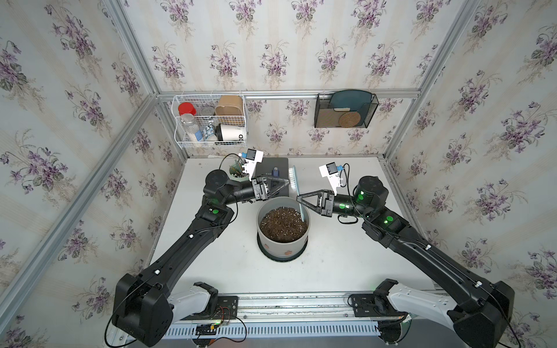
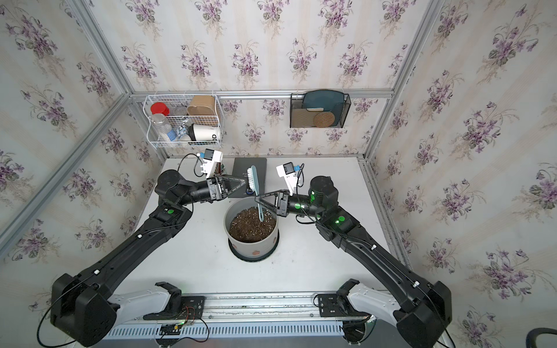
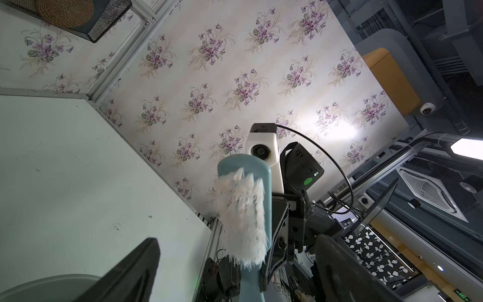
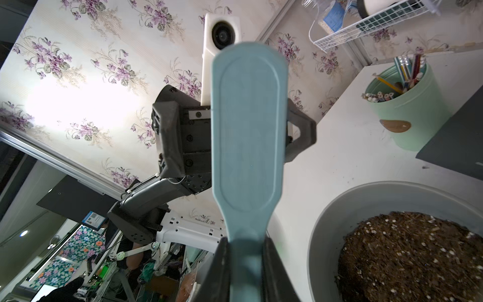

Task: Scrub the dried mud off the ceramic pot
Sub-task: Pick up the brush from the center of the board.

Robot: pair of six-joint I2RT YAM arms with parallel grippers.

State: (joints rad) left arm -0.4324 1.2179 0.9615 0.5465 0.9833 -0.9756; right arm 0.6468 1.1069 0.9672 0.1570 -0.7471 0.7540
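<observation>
The pale grey ceramic pot (image 1: 272, 245) stands mid-table on a black saucer (image 1: 301, 251), filled with dark speckled soil. Reddish-brown blobs of dried mud (image 1: 288, 252) (image 2: 255, 253) dot its near wall. My right gripper (image 1: 299, 199) (image 4: 244, 252) is shut on the handle of a light-blue brush (image 1: 297, 188) (image 4: 248, 125), held over the pot's far rim (image 4: 366, 198). The brush's white bristles (image 3: 241, 217) face my left gripper (image 1: 286, 180) (image 3: 236, 239). That gripper is open, its fingers wide on either side of the brush head, touching nothing.
A mint-green pencil cup (image 4: 407, 112) and a black pad (image 1: 272, 167) sit behind the pot at the back of the table. On the back wall hang a white wire basket (image 1: 211, 120) of jars and a black mesh holder (image 1: 345, 111).
</observation>
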